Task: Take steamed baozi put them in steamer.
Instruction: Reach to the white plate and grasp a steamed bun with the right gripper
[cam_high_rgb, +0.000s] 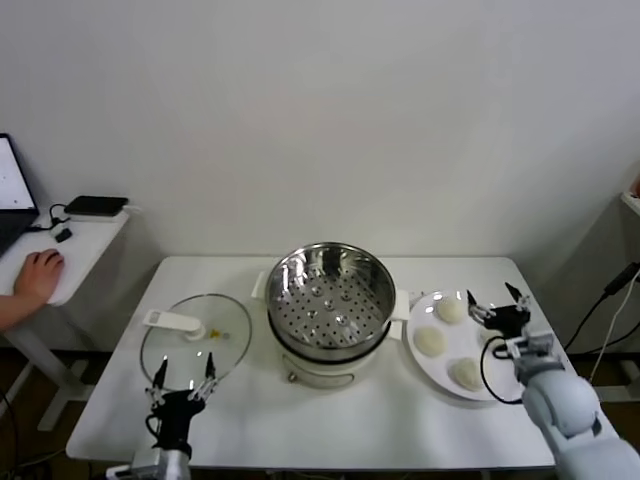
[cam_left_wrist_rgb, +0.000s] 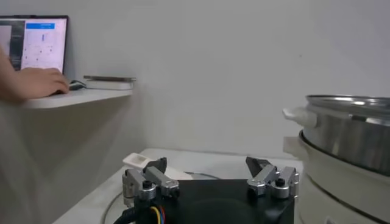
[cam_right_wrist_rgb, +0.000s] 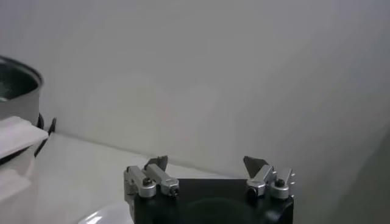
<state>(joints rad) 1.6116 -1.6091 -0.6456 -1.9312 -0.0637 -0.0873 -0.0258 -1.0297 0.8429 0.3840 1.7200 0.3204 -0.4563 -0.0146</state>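
Note:
The steamer (cam_high_rgb: 330, 300) is a shiny steel pot with a perforated tray, standing mid-table; it also shows in the left wrist view (cam_left_wrist_rgb: 353, 128) and the right wrist view (cam_right_wrist_rgb: 15, 85). Steamed baozi (cam_high_rgb: 450, 310) (cam_high_rgb: 429, 342) (cam_high_rgb: 465, 373) lie on a white plate (cam_high_rgb: 420, 362) to its right. My right gripper (cam_high_rgb: 497, 300) hangs open over the plate's far right side, nothing between its fingers (cam_right_wrist_rgb: 207, 165). My left gripper (cam_high_rgb: 183, 375) stands open and empty at the near edge of the glass lid (cam_left_wrist_rgb: 210, 167).
A flat glass lid (cam_high_rgb: 195, 340) with a white handle (cam_high_rgb: 172, 321) lies left of the steamer. A side table at far left carries a laptop (cam_left_wrist_rgb: 33, 42), a dark device (cam_high_rgb: 95, 205) and a person's hand (cam_high_rgb: 38, 275). A wall stands behind the table.

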